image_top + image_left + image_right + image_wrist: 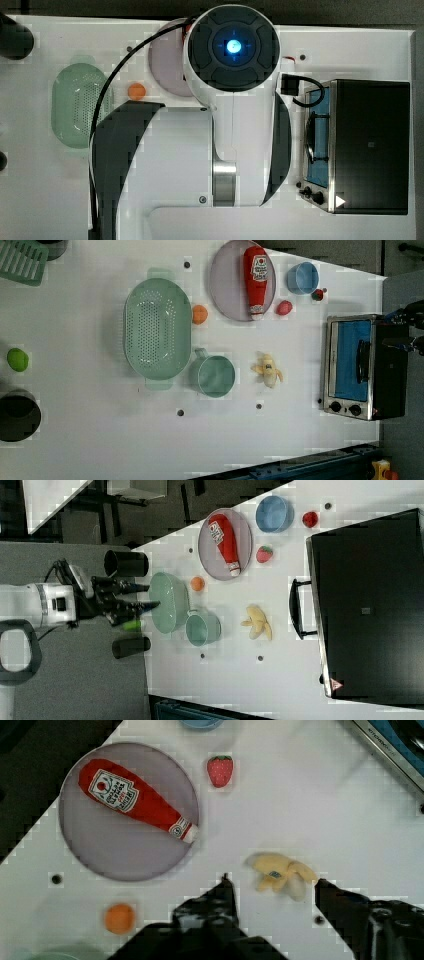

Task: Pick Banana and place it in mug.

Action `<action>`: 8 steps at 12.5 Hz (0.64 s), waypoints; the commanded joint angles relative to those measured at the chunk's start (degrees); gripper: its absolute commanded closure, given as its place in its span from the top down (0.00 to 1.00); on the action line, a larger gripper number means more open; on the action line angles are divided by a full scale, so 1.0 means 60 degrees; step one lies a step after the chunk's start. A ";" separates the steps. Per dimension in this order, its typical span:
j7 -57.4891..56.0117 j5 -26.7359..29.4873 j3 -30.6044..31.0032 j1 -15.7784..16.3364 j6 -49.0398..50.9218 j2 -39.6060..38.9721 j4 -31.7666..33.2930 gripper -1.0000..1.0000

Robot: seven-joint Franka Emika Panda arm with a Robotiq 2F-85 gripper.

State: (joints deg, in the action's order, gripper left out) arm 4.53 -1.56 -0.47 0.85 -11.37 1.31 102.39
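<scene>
- Black and matte, the two fingers of the gripper (272, 887) stand at the near edge of the wrist view, spread wide apart with nothing between them; the jaws are open.
- Far below the fingertips (226, 885) lies the yellow peeled soft-toy banana (280, 872) on the white table (310, 810). It does not touch either finger, and it sits in front of the gap between them.
- In the left view the banana (268, 371) lies between the small round pale teal-green mug (215, 375) and the silver toaster oven with a blue door (356, 367). It is near the mug but apart from it, outside of it.
- The mug has a short stub handle and stands upright, just beside the large oval green perforated colander (157, 329).
- A small orange ball (120, 918) lies on the table far below the gripper, beside the round grey-lilac plate (125, 855).
- On the plate rests a red ketchup bottle with a white label (135, 802), lying on its side.
- A red toy strawberry (220, 770) lies on the table just beyond the plate, apart from it.
- Farther away, in the left view, a light blue round bowl (303, 278) stands past the strawberry, with a small dark red fruit (317, 294) beside it.
- In the right view the arm (45, 605) is over the table's edge at the right view's left, with its gripper (135, 600) pointing toward the colander.
- A lime-green ball (17, 360) and a black round cup (19, 415) are at the left view's left, well apart from the banana.
</scene>
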 commanded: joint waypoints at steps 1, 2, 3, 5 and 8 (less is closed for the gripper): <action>0.0268 -0.0115 -0.0192 -0.0284 0.2033 0.3381 0.2122 0.74; 0.0268 -0.0115 -0.0191 -0.0283 0.2012 0.3364 0.2241 0.84; 0.0268 -0.0115 -0.0190 -0.0282 0.1903 0.3311 0.2406 0.96; 0.0062 -0.0115 -0.0187 -0.0271 0.1389 0.3125 0.2906 1.00; -0.1702 -0.0115 -0.0184 -0.0260 -0.0276 0.2626 0.3912 1.00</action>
State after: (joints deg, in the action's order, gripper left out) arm 0.81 -2.43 -2.13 -0.92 -13.46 23.08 120.07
